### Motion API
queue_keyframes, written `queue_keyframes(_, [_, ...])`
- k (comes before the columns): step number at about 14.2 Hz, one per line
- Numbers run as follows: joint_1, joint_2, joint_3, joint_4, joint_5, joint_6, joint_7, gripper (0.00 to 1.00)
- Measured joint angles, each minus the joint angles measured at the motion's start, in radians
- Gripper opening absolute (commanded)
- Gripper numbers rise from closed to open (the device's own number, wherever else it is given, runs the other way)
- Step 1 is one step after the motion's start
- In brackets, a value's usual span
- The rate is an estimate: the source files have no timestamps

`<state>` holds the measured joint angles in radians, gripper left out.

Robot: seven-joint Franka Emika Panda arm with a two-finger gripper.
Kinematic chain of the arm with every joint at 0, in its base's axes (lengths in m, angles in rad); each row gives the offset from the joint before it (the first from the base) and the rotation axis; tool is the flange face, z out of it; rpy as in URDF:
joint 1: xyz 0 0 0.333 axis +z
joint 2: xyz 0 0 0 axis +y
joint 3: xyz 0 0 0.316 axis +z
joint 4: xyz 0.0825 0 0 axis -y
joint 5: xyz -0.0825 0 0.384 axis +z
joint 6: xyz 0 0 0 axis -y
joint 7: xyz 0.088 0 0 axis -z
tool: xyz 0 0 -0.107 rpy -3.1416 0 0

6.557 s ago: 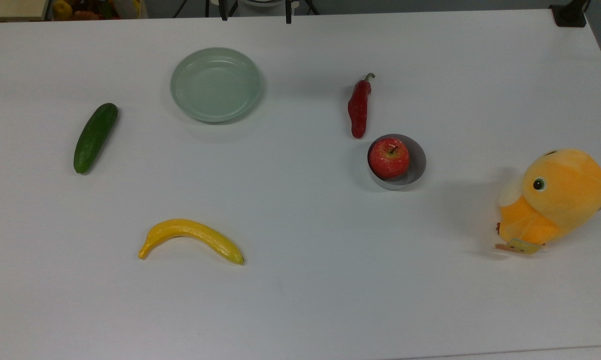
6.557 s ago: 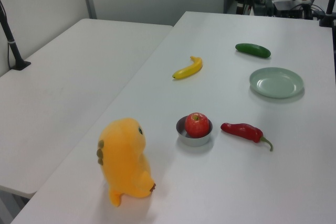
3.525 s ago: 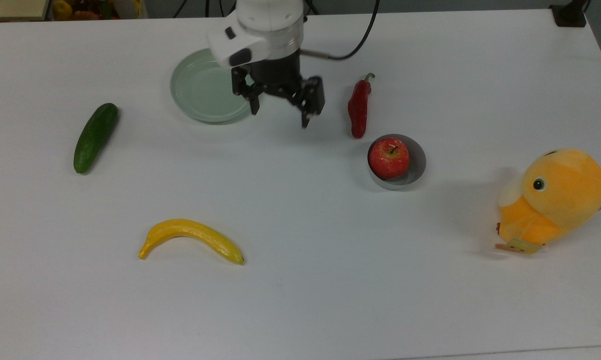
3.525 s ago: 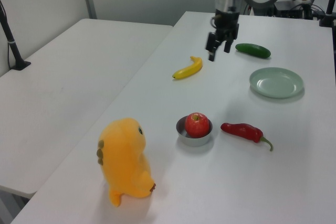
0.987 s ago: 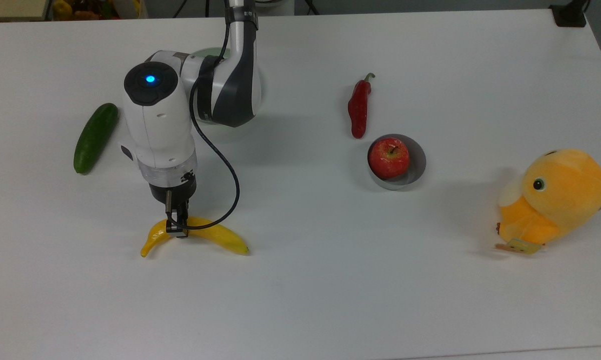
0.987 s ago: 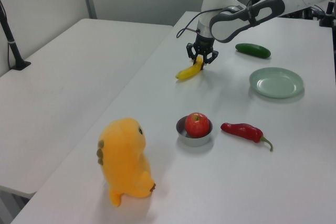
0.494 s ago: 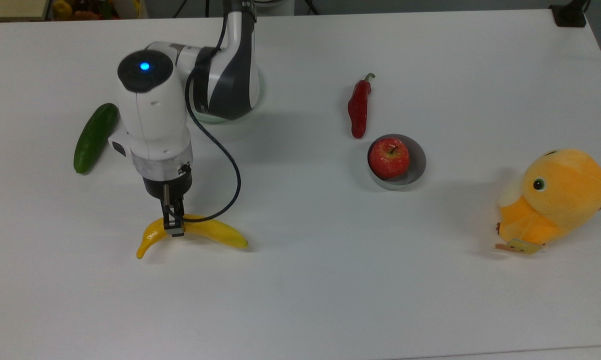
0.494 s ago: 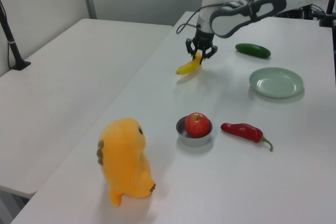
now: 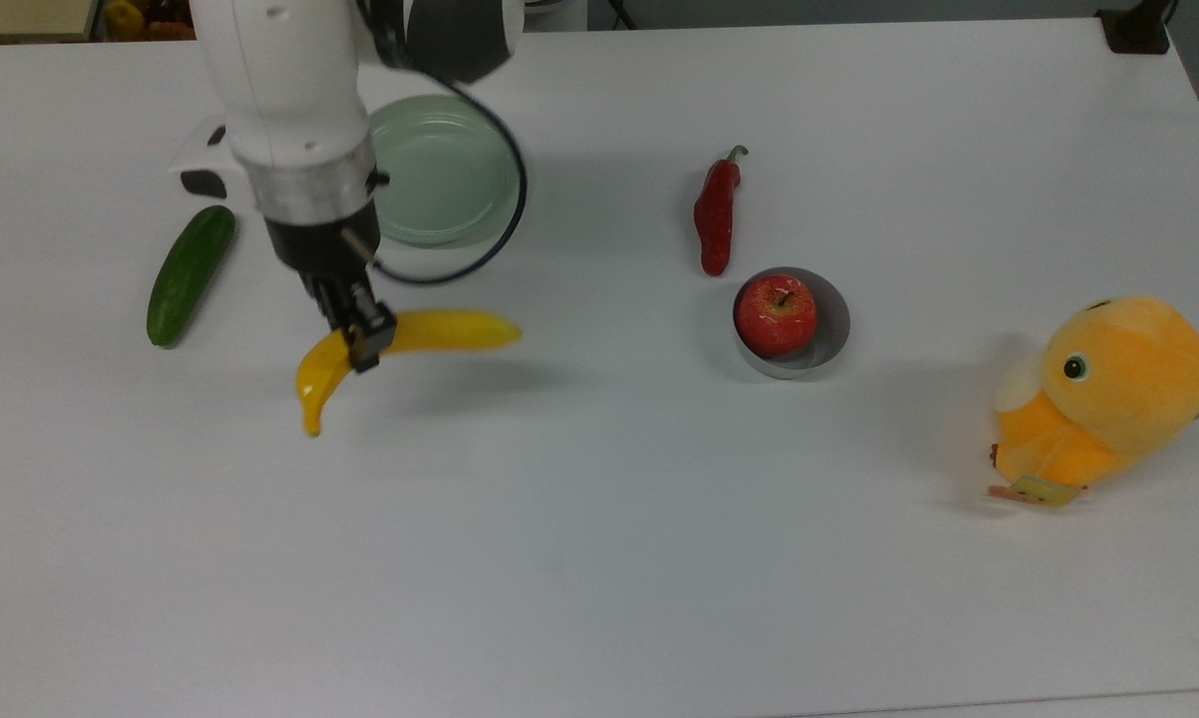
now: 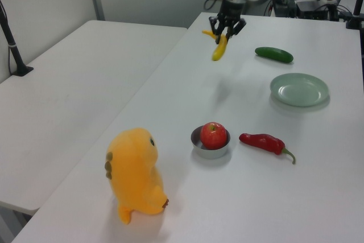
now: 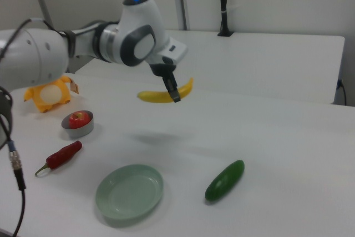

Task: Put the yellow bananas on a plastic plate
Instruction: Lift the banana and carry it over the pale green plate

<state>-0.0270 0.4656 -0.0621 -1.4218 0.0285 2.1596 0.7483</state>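
My gripper [image 9: 358,339] [image 10: 223,31] [image 11: 175,92] is shut on the yellow banana [image 9: 440,332] [image 10: 219,48] [image 11: 152,96] near its middle and holds it well above the white table. The banana hangs roughly level, casting a shadow on the table below. The pale green plastic plate [image 9: 450,170] [image 10: 300,89] [image 11: 129,193] sits empty on the table, partly covered by my arm in the top view. In the right view the plate lies lower and to the left of the held banana.
A dark green cucumber [image 9: 190,274] [image 10: 273,54] [image 11: 224,180] lies near the plate. A red chili [image 9: 716,214] [image 10: 263,141] [image 11: 62,156], a grey metal bowl [image 9: 831,329] [image 10: 209,151] holding a red apple [image 9: 776,314] [image 10: 213,135] [image 11: 79,119], and an orange plush toy [image 9: 1108,394] [image 10: 135,174] [image 11: 49,94] stand further off.
My gripper closed on the banana on the table, then lifted it high and carried it toward the plate's side. The plate and the other objects stayed put.
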Motion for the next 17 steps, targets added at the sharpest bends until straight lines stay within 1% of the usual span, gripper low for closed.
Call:
queue_keyframes(2, [0.001,-0.055,0.012,-0.024,0.0,-0.07,-0.149,0.05])
queue_keyframes(5, [0.003,-0.12,0.025,-0.066,0.0,-0.191,-0.411,0.09])
queue_keyframes(6, [0.003,-0.135,0.035,-0.082,0.0,-0.233,-0.501,0.12])
queue_keyframes(9, [0.005,-0.157,0.061,-0.152,0.0,-0.347,-0.718,0.13])
queue_keyframes(10, [0.005,-0.16,0.061,-0.176,-0.006,-0.361,-0.753,0.13])
queue_keyframes(12, [0.004,-0.179,0.061,-0.26,-0.038,-0.372,-0.809,0.14])
queue_keyframes(17, [-0.001,-0.232,0.06,-0.436,-0.11,-0.373,-0.828,0.14])
